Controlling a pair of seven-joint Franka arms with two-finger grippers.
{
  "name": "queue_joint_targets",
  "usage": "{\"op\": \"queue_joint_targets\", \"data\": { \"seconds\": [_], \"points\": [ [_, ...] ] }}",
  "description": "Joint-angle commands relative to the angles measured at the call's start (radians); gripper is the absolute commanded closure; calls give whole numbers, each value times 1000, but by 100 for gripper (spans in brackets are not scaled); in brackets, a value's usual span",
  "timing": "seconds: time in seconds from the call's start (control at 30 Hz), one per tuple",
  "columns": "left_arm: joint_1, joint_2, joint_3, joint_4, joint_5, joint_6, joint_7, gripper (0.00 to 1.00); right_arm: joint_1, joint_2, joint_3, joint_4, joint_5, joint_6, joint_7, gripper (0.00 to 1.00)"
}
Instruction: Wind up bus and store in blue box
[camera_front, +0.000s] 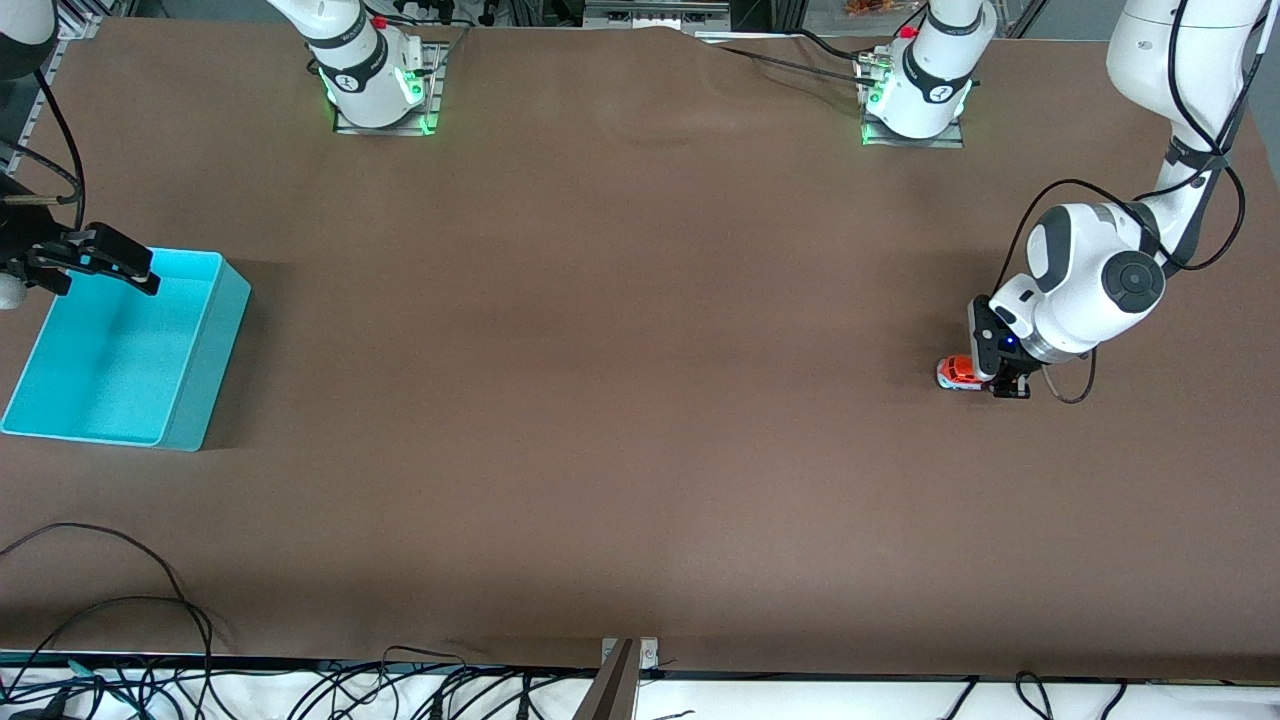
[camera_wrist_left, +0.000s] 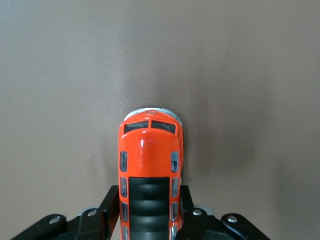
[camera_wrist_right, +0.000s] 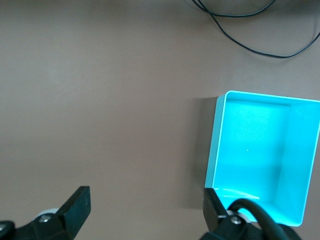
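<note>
Orange toy bus (camera_wrist_left: 150, 165) rests on the brown table (camera_front: 620, 400) at the left arm's end, clamped across its rear sides by the left gripper (camera_wrist_left: 149, 220); its long axis points straight away from the wrist. The blue box (camera_front: 205, 375) lies well apart at the right arm's end, where the right gripper (camera_wrist_right: 145, 210) hangs spread wide over its rim.

Rear of the bus (camera_wrist_left: 149, 165) cut off by the left wrist view's edge, flanks covered by the left gripper (camera_wrist_left: 149, 212) fingers. Wheels unseen. One corner of the blue box (camera_wrist_right: 260, 155) running out of the right wrist view; right gripper (camera_front: 105, 262) masking part of its rim.
</note>
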Motion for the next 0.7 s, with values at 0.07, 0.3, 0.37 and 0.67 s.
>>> {"op": "queue_joint_targets", "data": {
  "seconds": [0.07,0.3,0.37,0.67],
  "points": [
    [1,19,-6,15,22,7,22,88,1,2,2,19,-8,-19,-9,0],
    [-5,14,-10,17,22,1,19,88,1,2,2,19,-8,-19,-9,0],
    [-4,11,-30,18,20,-2,16,89,1,2,2,19,-8,-19,-9,0],
    [-4,-7,-98,41,16,-79,-71,94,1,1,2,19,-8,-19,-9,0]
  ]
}}
